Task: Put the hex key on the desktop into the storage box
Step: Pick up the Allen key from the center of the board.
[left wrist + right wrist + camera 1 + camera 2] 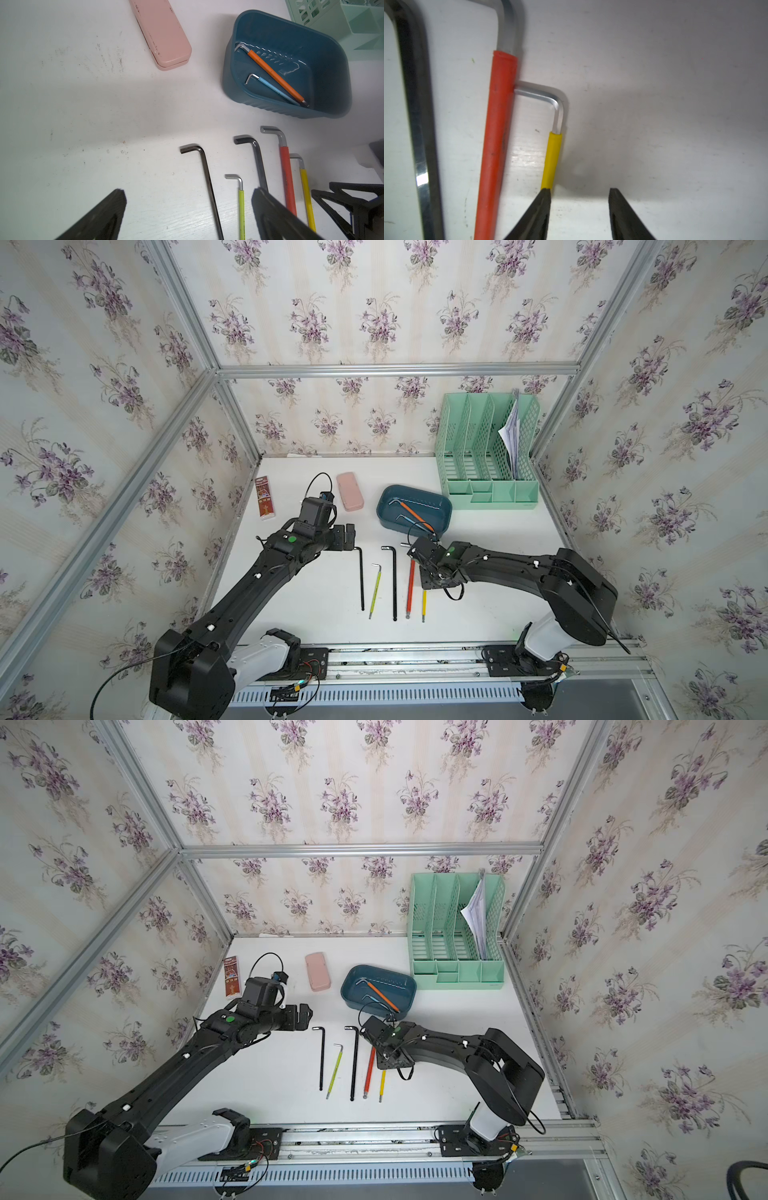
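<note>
Near the storage box (pixel 380 508), the right end effector (pixel 579 190) is held half-spread and empty, one fingertip (pixel 543 201) at the yellow hex key (pixel 552 158), seemingly to straddle its sleeve.

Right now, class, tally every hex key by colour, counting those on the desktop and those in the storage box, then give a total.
Black hex keys: 2
Lime green hex key: 1
Red hex key: 1
Yellow hex key: 1
Orange hex key: 1
Light blue hex key: 1
Total: 7
</note>
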You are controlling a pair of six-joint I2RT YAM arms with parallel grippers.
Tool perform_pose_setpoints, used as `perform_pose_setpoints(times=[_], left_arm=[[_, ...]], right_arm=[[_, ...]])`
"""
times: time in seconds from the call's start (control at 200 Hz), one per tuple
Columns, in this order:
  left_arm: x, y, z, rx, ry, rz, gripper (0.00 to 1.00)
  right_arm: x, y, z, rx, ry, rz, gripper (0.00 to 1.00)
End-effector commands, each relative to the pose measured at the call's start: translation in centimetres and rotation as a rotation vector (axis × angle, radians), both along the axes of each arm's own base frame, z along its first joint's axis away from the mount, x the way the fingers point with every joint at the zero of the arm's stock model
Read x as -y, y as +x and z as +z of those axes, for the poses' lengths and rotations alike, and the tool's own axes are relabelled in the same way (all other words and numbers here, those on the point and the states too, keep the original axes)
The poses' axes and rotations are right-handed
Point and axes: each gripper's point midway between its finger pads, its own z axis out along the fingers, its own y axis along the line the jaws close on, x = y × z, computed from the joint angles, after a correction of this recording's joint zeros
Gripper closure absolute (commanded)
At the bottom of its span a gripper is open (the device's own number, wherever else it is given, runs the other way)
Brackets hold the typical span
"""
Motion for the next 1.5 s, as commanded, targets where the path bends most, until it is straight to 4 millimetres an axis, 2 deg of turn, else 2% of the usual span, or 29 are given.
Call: perform_pose_setpoints(times=[0.0, 0.15, 0.255, 0.355, 0.42, 0.639, 0.934, 1.254, 1.498], left_arm=[[0.3, 0.0, 0.3, 0.003, -0.022, -0.002, 0.01], [0.2, 0.0, 0.3, 0.008, -0.031, 0.008, 0.01], [-0.1, 0.8, 0.8, 0.061, -0.063, 0.071, 0.01], [0.2, 1.5, 2.1, 0.095, -0.087, 0.079, 0.01], [0.0, 1.6, 2.2, 0.101, -0.081, 0.088, 0.01], [-0.5, 1.0, 0.6, 0.068, -0.046, 0.088, 0.01], [-0.6, 1.2, 0.0, 0.068, -0.025, 0.084, 0.01], [-0.4, 1.7, -1.5, 0.022, -0.018, 0.089, 0.01], [-0.1, 1.6, -1.6, 0.01, -0.032, 0.091, 0.01]], right_arm=[[-0.4, -0.4, 0.6, -0.011, 0.038, -0.007, 0.49], [-2.2, -0.6, 1.9, -0.008, 0.177, -0.015, 0.49], [-3.7, -1.4, 1.1, -0.071, 0.229, 0.016, 0.5], [-2.5, -2.1, -0.1, -0.106, 0.109, 0.004, 0.52], [-1.7, -2.5, -0.4, -0.115, 0.051, -0.006, 0.52], [-1.5, -3.4, -1.1, -0.156, 0.01, -0.006, 0.52], [-1.5, -3.6, -3.4, -0.177, -0.037, 0.006, 0.55], [1.7, -4.8, -5.8, -0.192, -0.14, -0.015, 0.67], [3.1, -4.5, -5.3, -0.164, -0.14, -0.046, 0.67]])
